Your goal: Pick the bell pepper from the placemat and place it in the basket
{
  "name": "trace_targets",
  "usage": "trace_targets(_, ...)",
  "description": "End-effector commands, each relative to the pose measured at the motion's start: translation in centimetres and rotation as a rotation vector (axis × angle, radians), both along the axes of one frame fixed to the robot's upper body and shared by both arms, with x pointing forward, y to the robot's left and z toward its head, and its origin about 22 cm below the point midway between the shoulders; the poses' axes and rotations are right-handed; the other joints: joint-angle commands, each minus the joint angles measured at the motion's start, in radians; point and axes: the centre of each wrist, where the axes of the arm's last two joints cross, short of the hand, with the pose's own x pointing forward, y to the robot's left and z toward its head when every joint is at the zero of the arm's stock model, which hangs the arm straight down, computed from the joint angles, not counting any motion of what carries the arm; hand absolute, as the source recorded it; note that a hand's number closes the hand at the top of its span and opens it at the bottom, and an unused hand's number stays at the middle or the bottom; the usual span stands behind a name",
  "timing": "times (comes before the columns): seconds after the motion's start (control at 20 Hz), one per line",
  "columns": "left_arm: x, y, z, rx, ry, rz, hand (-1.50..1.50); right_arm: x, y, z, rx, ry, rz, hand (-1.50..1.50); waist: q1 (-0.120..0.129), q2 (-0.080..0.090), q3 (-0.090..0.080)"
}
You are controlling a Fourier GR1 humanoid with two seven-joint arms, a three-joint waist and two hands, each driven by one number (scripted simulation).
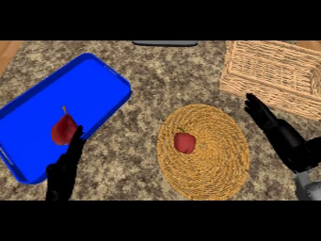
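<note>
Head view, counter [163, 80]: a speckled brown-grey stone top is seen from steeply above, with strips of wooden floor at the upper corners.
Bell pepper [184, 142]: a small red pepper with a green stem is seen lying on the placemat, slightly left of its middle, touched by neither hand.
Placemat [212, 174]: a round woven straw mat is laid on the counter, right of centre and below the basket.
Basket [281, 75]: a rectangular wicker basket is set at the upper right, apart from the placemat; nothing is seen inside it.
Right hand [288, 141]: it is held just right of the placemat, fingers stretched out straight towards the basket's near wall, released and grasping nothing.
Left hand [65, 172]: it is shown at the lower left with fingers straight, overlapping the tray's near rim; nothing is grasped.
Tray [24, 141]: a blue rectangular tray is laid diagonally at the left.
Pear [63, 129]: a dark red pear is seen on the tray, just beside the left fingertips.
Dark object [164, 43]: a flat dark shape is cut off by the counter's far edge; its kind cannot be told.
</note>
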Motion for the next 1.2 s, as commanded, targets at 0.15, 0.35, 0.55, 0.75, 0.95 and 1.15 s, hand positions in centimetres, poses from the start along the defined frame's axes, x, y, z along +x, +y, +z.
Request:
trace_targets(0.15, 4.2, 2.8, 4.1, 0.038, -0.072, -0.021, 0.0, 6.7, 4.5, 7.5, 0.099, -0.358, 0.093, 1.5, 0.028, 0.035, 0.02)
trace_targets(0.35, 7.2, 2.7, 7.7, 0.015, -0.075, -0.072, 0.0, 6.2, 7.5, 9.9, -0.313, -0.554, 0.461, 1.5, 0.065, 0.041, 0.017)
trace_targets(0.55, 8.5, 4.0, 9.6, -0.005, -0.055, -0.075, 0.0, 3.5, 15.6, 5.4, -0.384, -0.73, 0.497, -1.5, 0.038, 0.034, 0.019)
trace_targets(0.75, 9.0, 6.2, 10.3, 0.012, -0.034, -0.056, 0.0, 1.1, 24.0, 3.6, -0.383, -0.772, 0.374, -1.5, 0.016, 0.027, 0.018)
trace_targets(0.95, 9.0, 6.5, 10.0, -0.001, -0.02, -0.058, 0.0, -0.2, 28.3, 5.9, -0.508, -0.608, 0.307, -1.5, 0.006, 0.022, 0.017)
trace_targets(1.15, 8.5, 6.6, 10.0, 0.011, -0.01, -0.029, 0.0, 2.5, 28.8, 9.2, -0.847, -0.502, 0.226, -1.5, -0.008, 0.012, 0.015)
